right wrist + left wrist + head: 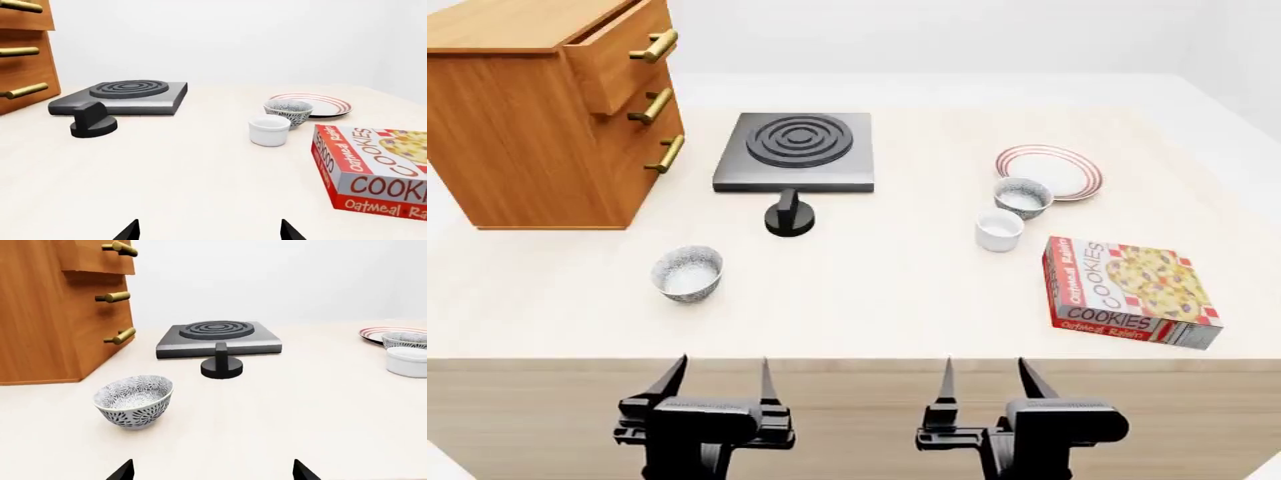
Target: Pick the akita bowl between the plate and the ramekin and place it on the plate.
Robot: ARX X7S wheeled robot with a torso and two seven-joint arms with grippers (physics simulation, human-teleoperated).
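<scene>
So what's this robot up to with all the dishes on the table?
Nothing is being handled yet. The left gripper and right gripper both hang open and empty at the near edge of the table. The bowl to be moved sits between the ramekin and the red-ringed plate, on the robot's right. A second patterned bowl sits alone on the left. A cookie box, a burner and a wooden drawer cabinet are also there.

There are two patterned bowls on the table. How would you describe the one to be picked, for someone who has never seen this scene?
Find the red-ringed plate on the table's right. The akita bowl sits beside it, behind the plain white ramekin. The other patterned bowl stands alone near the wooden drawers.
</scene>
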